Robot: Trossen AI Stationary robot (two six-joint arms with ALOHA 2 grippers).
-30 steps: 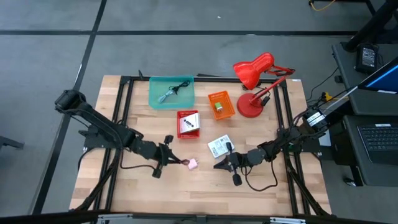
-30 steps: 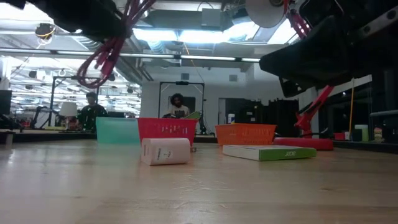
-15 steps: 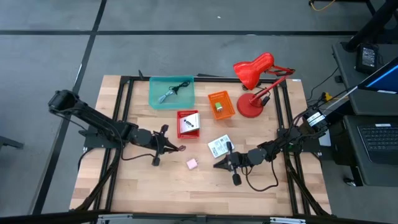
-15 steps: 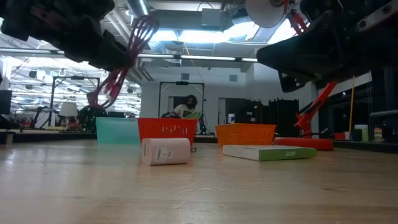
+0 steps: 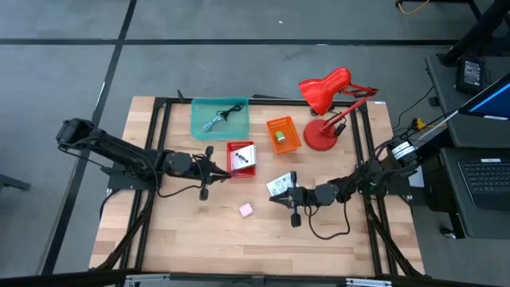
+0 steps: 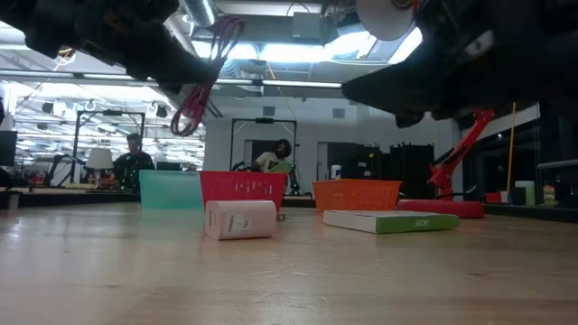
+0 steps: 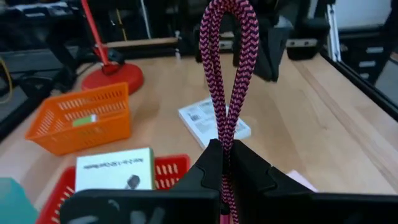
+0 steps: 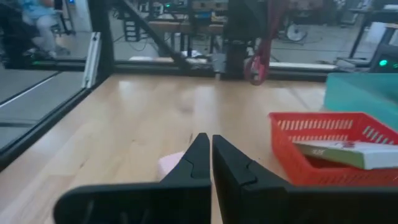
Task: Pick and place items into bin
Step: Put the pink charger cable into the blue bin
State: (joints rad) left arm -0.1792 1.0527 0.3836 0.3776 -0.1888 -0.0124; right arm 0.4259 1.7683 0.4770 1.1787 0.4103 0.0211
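Note:
My left gripper [image 5: 218,171] hovers above the table just left of the red bin [image 5: 241,159], shut on a maroon braided cable [image 7: 225,74]. The cable also shows in the low view [image 6: 203,81], off the table. The red bin holds a white printed packet [image 7: 115,168]. My right gripper [image 8: 210,144] is shut and empty, above the table at the near edge of the second white packet [image 5: 279,186]. The pink cube [image 5: 245,209] lies flat on the wood between the two grippers. Cables [image 5: 221,116] lie in the teal bin [image 5: 199,127]. My left gripper pinches the maroon cable between its two fingers at the doubled strands [image 7: 222,140], below a long loop. The loop [image 7: 227,18] sticks out past the fingertips. The cable is lifted clear of the table.
An orange bin [image 5: 283,135] with a small item sits right of the red bin. The red desk lamp [image 5: 323,100] stands at the far right corner. Black frame rails run along the table's left and right sides. Bare wood lies along the near edge.
My left gripper has carried the maroon cable up and toward the far edge, from beside the pink cube to beside the red bin. The pink cube has stayed where it was. My right gripper has shifted a little toward the far-left, closer to the white packet.

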